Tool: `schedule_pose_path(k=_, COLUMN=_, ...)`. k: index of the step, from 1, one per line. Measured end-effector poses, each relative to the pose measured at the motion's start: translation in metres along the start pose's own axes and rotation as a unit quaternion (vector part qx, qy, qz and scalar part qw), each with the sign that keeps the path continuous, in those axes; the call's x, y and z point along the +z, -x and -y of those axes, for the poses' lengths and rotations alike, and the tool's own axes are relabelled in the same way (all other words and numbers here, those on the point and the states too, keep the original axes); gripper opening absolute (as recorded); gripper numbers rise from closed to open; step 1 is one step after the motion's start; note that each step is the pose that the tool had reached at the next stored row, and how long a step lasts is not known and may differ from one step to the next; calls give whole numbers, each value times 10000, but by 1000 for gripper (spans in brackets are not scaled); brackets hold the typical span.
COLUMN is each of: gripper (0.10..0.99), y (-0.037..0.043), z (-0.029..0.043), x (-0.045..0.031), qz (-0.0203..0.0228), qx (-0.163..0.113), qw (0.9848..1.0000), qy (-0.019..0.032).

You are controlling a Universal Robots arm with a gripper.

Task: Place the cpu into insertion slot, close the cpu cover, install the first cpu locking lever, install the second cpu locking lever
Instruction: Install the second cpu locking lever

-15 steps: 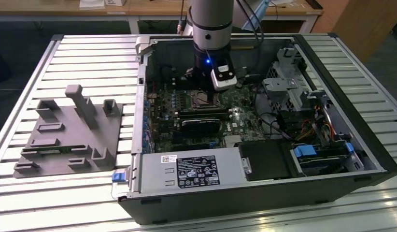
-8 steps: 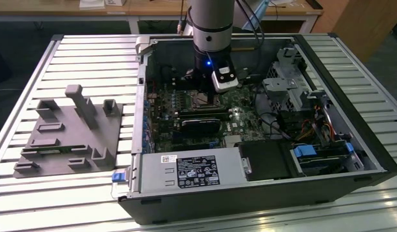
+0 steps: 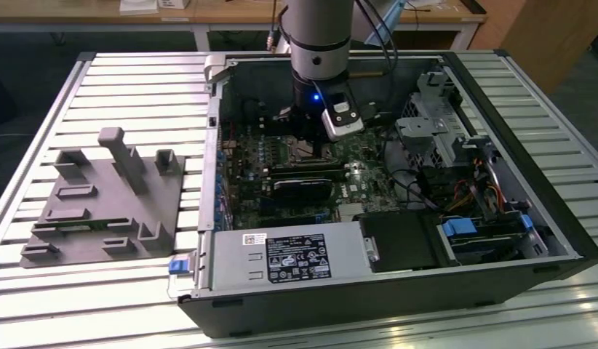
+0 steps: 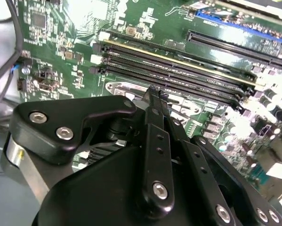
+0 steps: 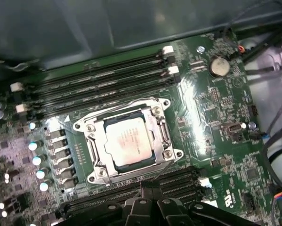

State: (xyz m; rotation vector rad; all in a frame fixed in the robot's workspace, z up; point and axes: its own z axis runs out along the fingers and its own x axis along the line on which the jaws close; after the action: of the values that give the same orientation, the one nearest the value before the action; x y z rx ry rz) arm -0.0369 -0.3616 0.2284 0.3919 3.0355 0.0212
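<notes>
Where one cpu [image 5: 126, 141] sits, one cpu cover [image 5: 160, 132] frames it

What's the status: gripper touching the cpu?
Apart. In the first wrist view the cpu lies fully bare inside the cpu cover; the gripper sits past the cover's rim.

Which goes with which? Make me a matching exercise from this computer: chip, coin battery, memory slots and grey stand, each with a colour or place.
Things
1. chip
2. coin battery
3. memory slots
4. grey stand

Descriptions
A. long, narrow and black
B. on the slatted table, at the exterior view's left of the case
C. silvery-grey square inside the metal frame
D. round and silvery, on the green board

Pairs: 1-C, 2-D, 3-A, 4-B
</notes>
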Motion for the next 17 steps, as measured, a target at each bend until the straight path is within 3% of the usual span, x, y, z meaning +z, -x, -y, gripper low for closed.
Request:
schedule_pose_path(k=7, gripper=106, y=-29, z=16, x=17, qz=-11, qx=-448, qw=9990, qy=35)
schedule_pose_path(k=17, gripper=106, y=-92, z=53, x=31, qz=-15, qx=-577, qw=9983, qy=47)
